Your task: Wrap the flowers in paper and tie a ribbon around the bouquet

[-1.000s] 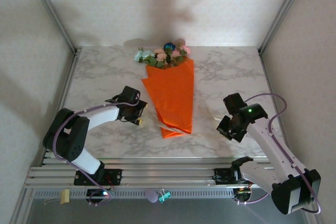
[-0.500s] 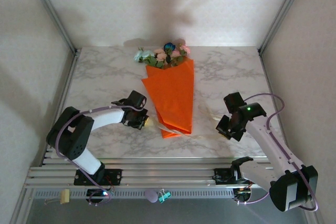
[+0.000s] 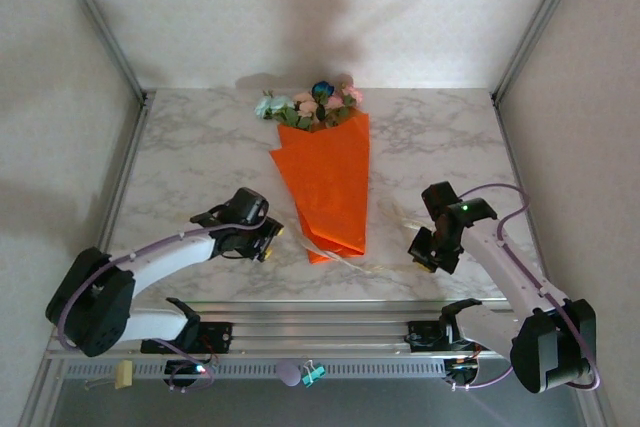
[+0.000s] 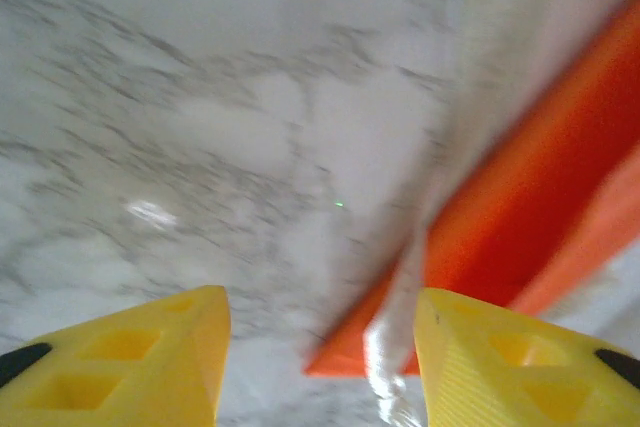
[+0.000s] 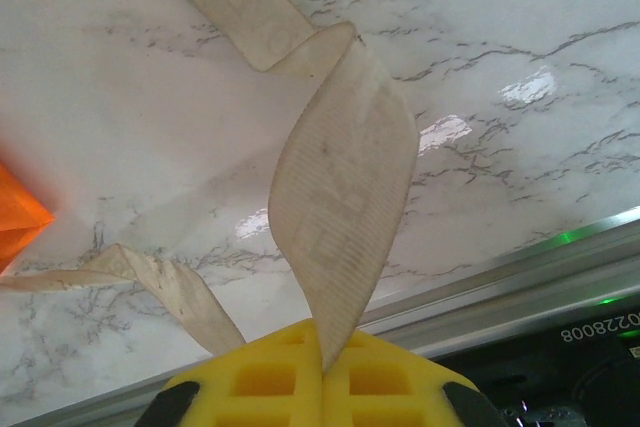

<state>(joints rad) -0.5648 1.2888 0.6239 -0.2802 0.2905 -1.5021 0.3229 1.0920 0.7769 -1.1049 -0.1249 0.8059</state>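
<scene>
Bouquet status: slim orange paper cone (image 3: 328, 182) lies flat at the middle of the white marble-patterned bench (image 3: 200, 147), mouth toward 12 o'clock, pointed tip toward 6 o'clock. Contents of the cone: pink, whitish and blue artificial blooms (image 3: 315, 102), heads projecting past the mouth onto the bench.

Narrow cream-beige ribbon strip (image 5: 345, 187) is not tied at the cone's waist. One stretch lies loose on the bench at the cone's tip (image 3: 345, 259).

Left end effector (image 3: 268, 237) sits at 9 o'clock from the cone's tip. Its wrist view shows the end effector (image 4: 320, 347) with yellow fingers moderately apart and gripping nothing. The blurred ribbon runs between them, close to the 3 o'clock finger, along the orange edge.

Right end effector (image 3: 422, 251) sits at 3 o'clock from the tip. In its wrist view the end effector (image 5: 322, 367) has pads pressed together, pinching the ribbon, which rises in a twisted loop toward 11 o'clock.
</scene>
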